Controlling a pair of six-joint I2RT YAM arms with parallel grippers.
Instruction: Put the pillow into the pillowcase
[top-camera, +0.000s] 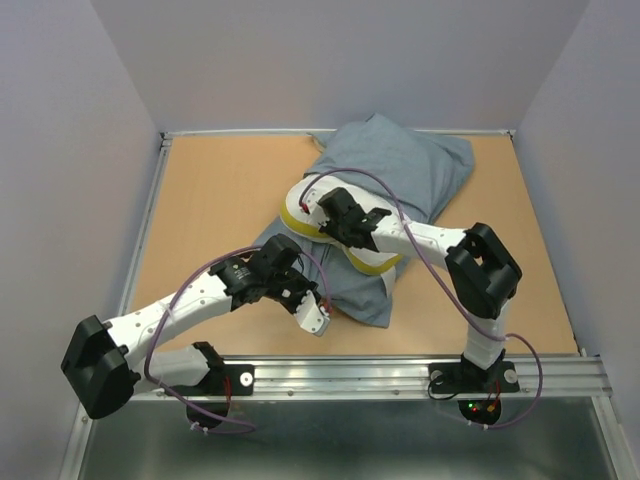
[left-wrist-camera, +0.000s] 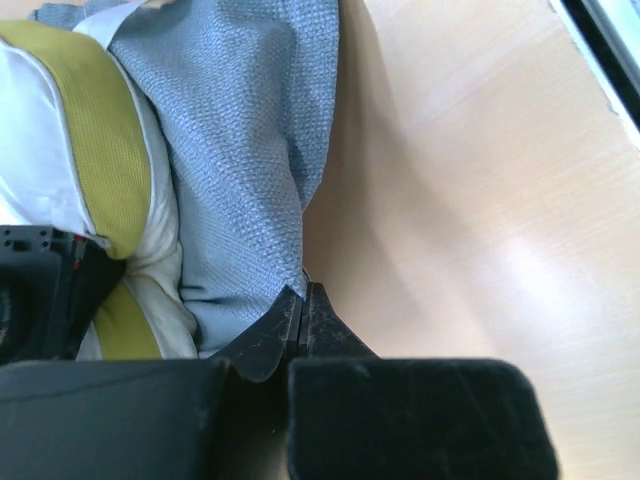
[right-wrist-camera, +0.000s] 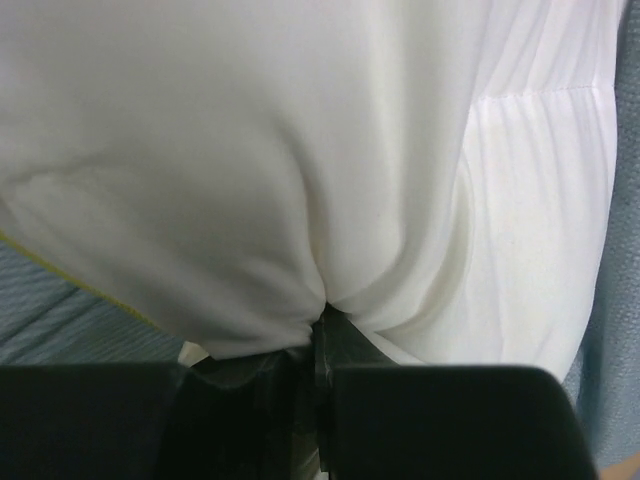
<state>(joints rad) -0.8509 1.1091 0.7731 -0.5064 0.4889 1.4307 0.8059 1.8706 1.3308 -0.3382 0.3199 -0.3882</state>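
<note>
White quilted pillow (top-camera: 303, 200) with a yellow band is seen lying on the light wooden surface (top-camera: 215, 195), at most partly sheathed in the floppy grey-blue fabric pillowcase (top-camera: 405, 165), with much of it still exposed. Its white cover is pinched by the clenched right gripper (right-wrist-camera: 318, 322). The case's hem is nipped by the tightly closed left gripper (left-wrist-camera: 303, 300). Insertion is judged far from complete. Next, the hem should be drawn over the band while the pillow is pushed deeper.

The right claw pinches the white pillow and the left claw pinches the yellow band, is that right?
Not quite. The left wrist view shows the left gripper shut on the edge of the grey-blue pillowcase, beside the yellow band, not on it. The right gripper does pinch the white pillow.
</note>
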